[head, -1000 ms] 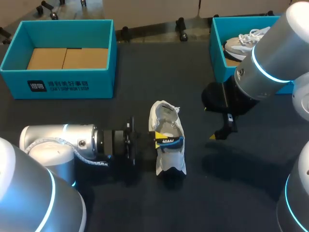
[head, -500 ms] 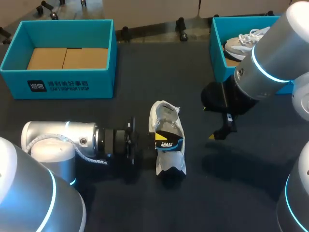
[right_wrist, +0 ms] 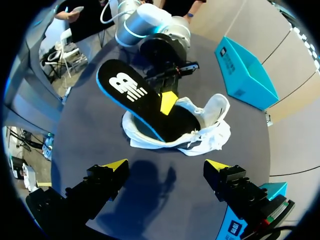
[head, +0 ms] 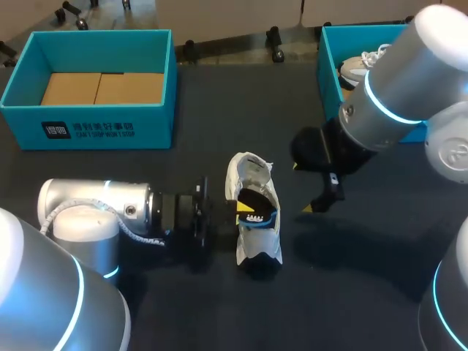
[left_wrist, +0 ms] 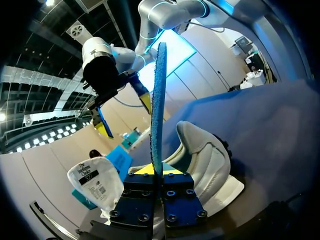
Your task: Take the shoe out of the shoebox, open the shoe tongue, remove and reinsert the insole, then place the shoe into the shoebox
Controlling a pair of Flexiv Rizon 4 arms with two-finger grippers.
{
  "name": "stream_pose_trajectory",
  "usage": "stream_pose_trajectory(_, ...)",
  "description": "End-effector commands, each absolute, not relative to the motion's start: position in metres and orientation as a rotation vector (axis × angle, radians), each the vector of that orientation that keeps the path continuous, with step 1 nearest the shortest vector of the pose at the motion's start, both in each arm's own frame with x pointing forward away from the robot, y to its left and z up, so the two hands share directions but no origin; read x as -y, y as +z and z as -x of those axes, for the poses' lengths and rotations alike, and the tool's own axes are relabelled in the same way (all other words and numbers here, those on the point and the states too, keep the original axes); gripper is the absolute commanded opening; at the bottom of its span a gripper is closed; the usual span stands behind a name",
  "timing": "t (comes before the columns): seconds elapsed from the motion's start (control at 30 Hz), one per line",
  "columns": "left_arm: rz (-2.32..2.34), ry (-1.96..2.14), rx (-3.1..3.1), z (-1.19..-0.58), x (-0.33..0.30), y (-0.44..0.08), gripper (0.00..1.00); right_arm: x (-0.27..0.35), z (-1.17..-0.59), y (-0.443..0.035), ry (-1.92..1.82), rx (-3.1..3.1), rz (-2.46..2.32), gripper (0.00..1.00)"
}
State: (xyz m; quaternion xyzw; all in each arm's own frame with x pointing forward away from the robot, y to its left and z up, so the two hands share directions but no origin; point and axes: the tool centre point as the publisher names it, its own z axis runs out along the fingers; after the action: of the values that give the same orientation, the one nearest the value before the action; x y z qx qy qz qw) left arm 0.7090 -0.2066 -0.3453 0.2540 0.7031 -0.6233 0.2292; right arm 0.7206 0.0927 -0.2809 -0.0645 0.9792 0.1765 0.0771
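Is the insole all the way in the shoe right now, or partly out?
Partly out. One end of the insole sits inside the shoe; the other sticks up out, pinched by the left gripper.

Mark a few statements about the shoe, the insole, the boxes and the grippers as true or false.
1. The left gripper is shut on the insole. True.
2. The right gripper grips the shoe. False: it is open beside the shoe, touching nothing.
3. The shoe lies in the left box. False: it lies on the table.
4. One end of the insole is inside the shoe. True.
5. The right box holds a second shoe. True.
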Motion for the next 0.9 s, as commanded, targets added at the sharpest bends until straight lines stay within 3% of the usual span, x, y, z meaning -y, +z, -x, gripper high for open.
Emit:
stream_pose_trajectory(0.03, -0.702, -1.711, -1.940, -0.711, 0.208, -0.347, 0.00, -0.108, -0.728, -0.292, 0.513, -2.939, 0.181, 1.00)
stream_pose_trajectory(0.4, -0.722, -1.698, -1.966, -0.714, 0.208, -0.355, 0.00, -0.124, -0.723, -0.293, 0.500, -2.942, 0.226, 1.00)
stream_pose_trajectory(0.43, -0.722, -1.700, -1.964, -0.713, 0.209, -0.354, 0.41, -0.124, -0.723, -0.293, 0.500, -2.942, 0.226, 1.00)
stream_pose_trajectory(0.47, -0.718, -1.704, -1.957, -0.712, 0.210, -0.352, 0.64, -0.124, -0.723, -0.293, 0.500, -2.942, 0.226, 1.00)
stream_pose_trajectory(0.5, -0.713, -1.710, -1.946, -0.711, 0.210, -0.349, 0.79, -0.124, -0.723, -0.293, 0.500, -2.942, 0.226, 1.00)
stream_pose_trajectory(0.53, -0.710, -1.715, -1.941, -0.710, 0.211, -0.346, 0.85, -0.124, -0.723, -0.293, 0.500, -2.942, 0.226, 1.00)
stream_pose_trajectory(0.83, -0.721, -1.754, -1.872, -0.702, 0.213, -0.323, 0.71, -0.124, -0.723, -0.293, 0.500, -2.942, 0.226, 1.00)
stream_pose_trajectory(0.9, -0.727, -1.763, -1.861, -0.700, 0.213, -0.319, 0.62, -0.124, -0.723, -0.293, 0.500, -2.942, 0.226, 1.00)
